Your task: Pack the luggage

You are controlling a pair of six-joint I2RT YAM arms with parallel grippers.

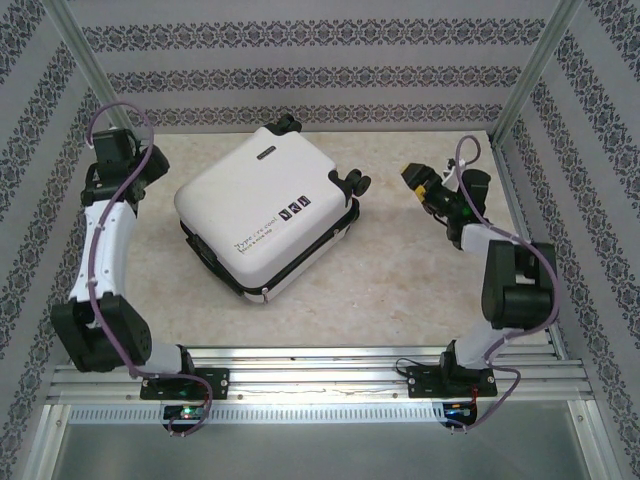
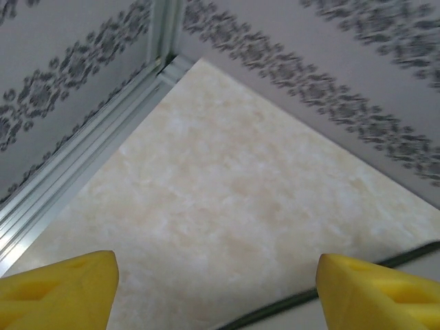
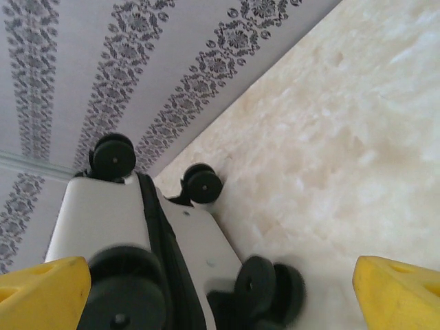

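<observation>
Left gripper (image 2: 216, 268) hung open over far-left table (image 2: 227, 179) corner, right gripper (image 1: 418, 180) gaped empty near closed luggage (image 1: 265, 205) wheels, not touching.

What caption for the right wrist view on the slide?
Open right gripper faces the black wheels of the white suitcase lying on the beige table, patterned wall behind.

Bright, even light is falling from above, leaving soft shadows under the luggage (image 1: 265, 205); wallpaper (image 2: 323, 69) and near caster wheels (image 3: 124, 295) are blurring in wrist views.
</observation>
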